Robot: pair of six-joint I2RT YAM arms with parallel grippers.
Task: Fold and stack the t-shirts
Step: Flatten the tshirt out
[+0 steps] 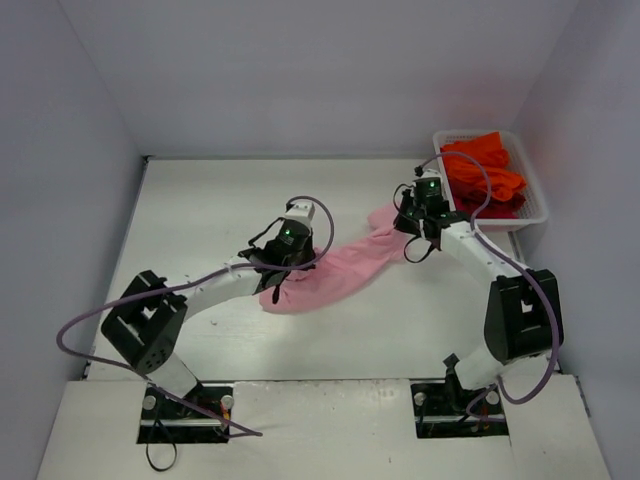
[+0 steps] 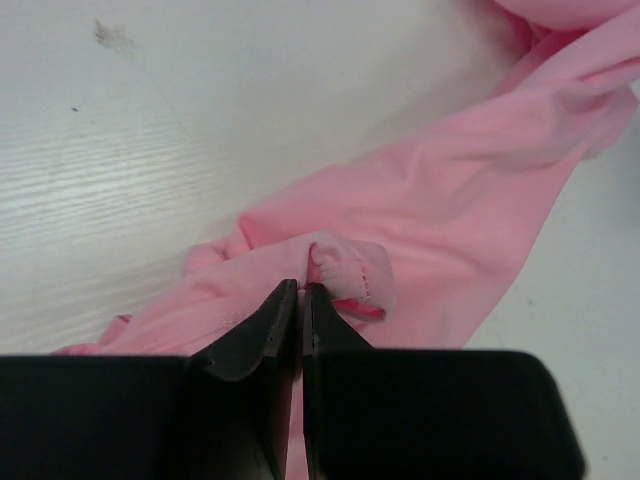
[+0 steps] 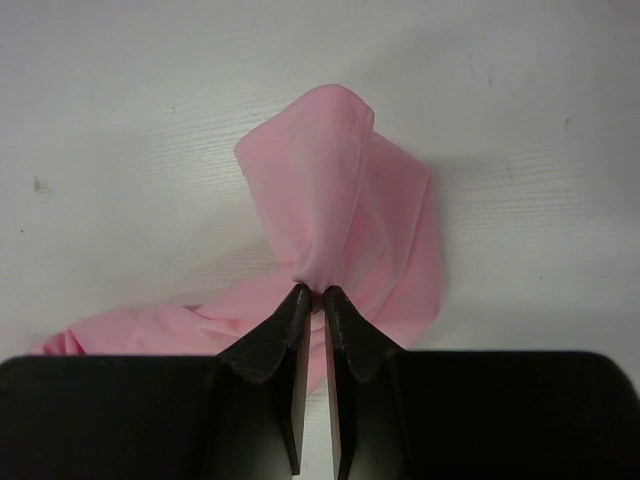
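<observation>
Top external view: the pink t-shirt (image 1: pixel 340 268) lies as one long band. The left gripper (image 2: pixel 301 290) is clamped on its one end, and from there the cloth runs away rightward to the right gripper (image 3: pixel 311 292), clamped on the other end.

The setting is a robotics laboratory test cell. A white table (image 1: pixel 200 210) is enclosed on three sides by plain, unmarked panels: rear wall (image 1: pixel 320 70), left wall (image 1: pixel 60 200) and right wall (image 1: pixel 590 120). Two robot arms, the left arm (image 1: pixel 215 288) and the right arm (image 1: pixel 480 250), are bolted to black base plates (image 1: pixel 185 415) at the near edge. Purple cables (image 1: pixel 75 325) run exposed beside each arm in loose loops. The goods on the table are a pink t-shirt (image 1: pixel 340 270) and a white mesh basket (image 1: pixel 535 215) holding orange-red t-shirts (image 1: pixel 485 170).
</observation>
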